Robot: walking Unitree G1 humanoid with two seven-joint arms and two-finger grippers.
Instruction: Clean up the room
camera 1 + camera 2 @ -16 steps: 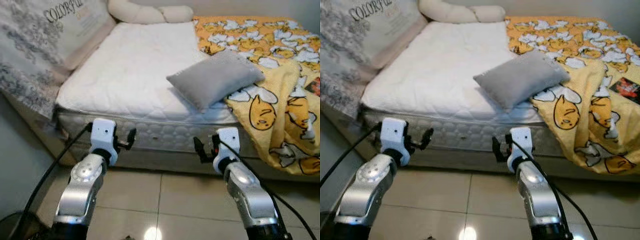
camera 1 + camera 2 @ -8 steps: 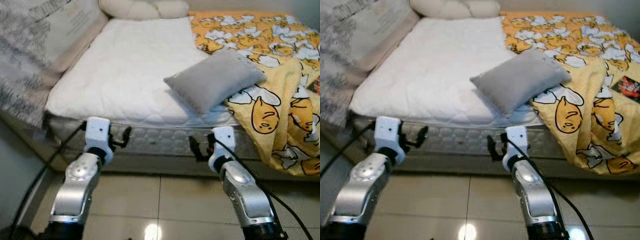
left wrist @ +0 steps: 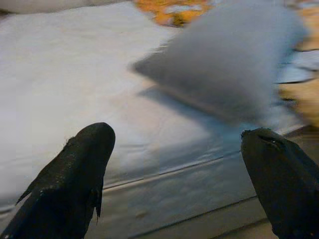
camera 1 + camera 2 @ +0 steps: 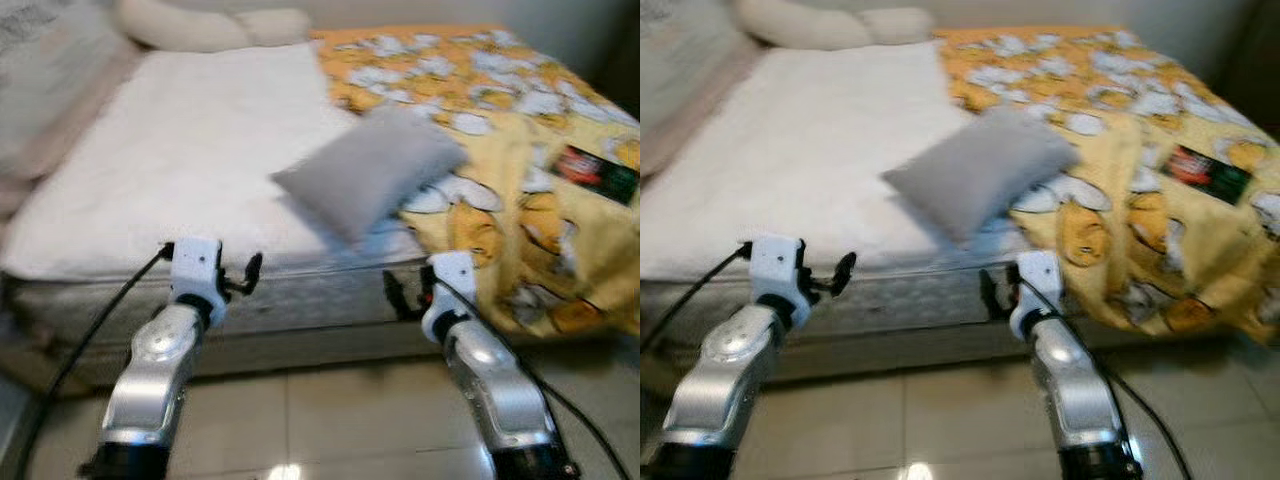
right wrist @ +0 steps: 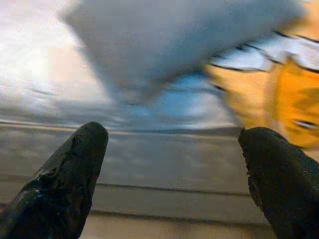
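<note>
Bed (image 4: 120,190): a bare white mattress takes up the nine-to-twelve o'clock part of the head view, slightly blurred.
Long cushion (image 4: 205,27): cream, lying across the head of the bed at eleven o'clock.
Left jaws (image 4: 243,275): held before the mattress edge at seven o'clock, fingers (image 3: 75,174) spread wide, grasping nothing.
Pillow (image 4: 368,168): grey, tilted, resting near the foot edge of the mattress at the centre, one corner touching the blanket.
Right jaws (image 4: 398,297): raised at five o'clock before the bed's side, released, fingers (image 5: 65,184) parted, just below the pillow.
Blanket (image 4: 520,150): yellow with cartoon print, spread from one to four o'clock and draped over the edge.
Packet (image 4: 596,172): dark, lying on the blanket at three o'clock.
Floor (image 4: 330,420): pale tiles at six o'clock.
</note>
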